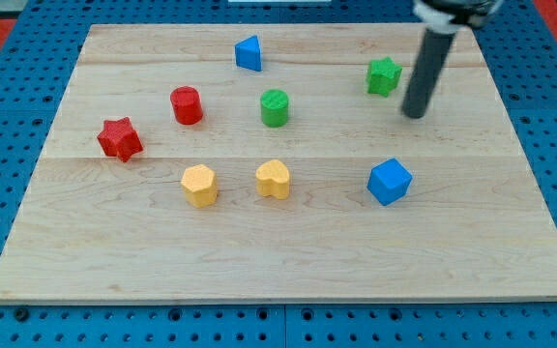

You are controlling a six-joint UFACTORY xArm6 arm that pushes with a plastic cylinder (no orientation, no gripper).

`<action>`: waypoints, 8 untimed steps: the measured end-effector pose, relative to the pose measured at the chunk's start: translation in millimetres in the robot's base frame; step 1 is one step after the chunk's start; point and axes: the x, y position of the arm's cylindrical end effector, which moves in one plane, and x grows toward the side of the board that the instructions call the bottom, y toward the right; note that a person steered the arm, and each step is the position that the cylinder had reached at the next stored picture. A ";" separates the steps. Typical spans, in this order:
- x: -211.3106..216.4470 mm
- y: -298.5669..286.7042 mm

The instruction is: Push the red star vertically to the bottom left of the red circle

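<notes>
Camera view shows the wooden board (288,251) on a blue pegboard surface (8,319), with the strip nearest the view's bottom bare of blocks. Next up the board come the blue cube (389,181) at the right, then the yellow heart (273,179) and the yellow hexagon (199,185) side by side near the middle.

Farther up and toward the view's left lies the red star (120,139), and just up and to its right stands the red circle (187,104); the two are near each other but apart. The star already sits below and left of the circle. The green cylinder (275,107) is to the circle's right. Toward the view's top are the green star (384,75) and the blue triangle (249,53).

The arm has no jaws, only a dark rod; the tip (414,113) rests just right of and below the green star, well apart from the red star.

By the look of it, the approach step is in hand: no contact with the star yet. The next move seems to call for crossing the board leftward, skirting the green cylinder and red circle, then settling directly above or below the star so a straight vertical push trims its place.
</notes>
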 end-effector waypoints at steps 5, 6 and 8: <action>5.9 -227.4; -37.5 -239.0; -38.7 -293.3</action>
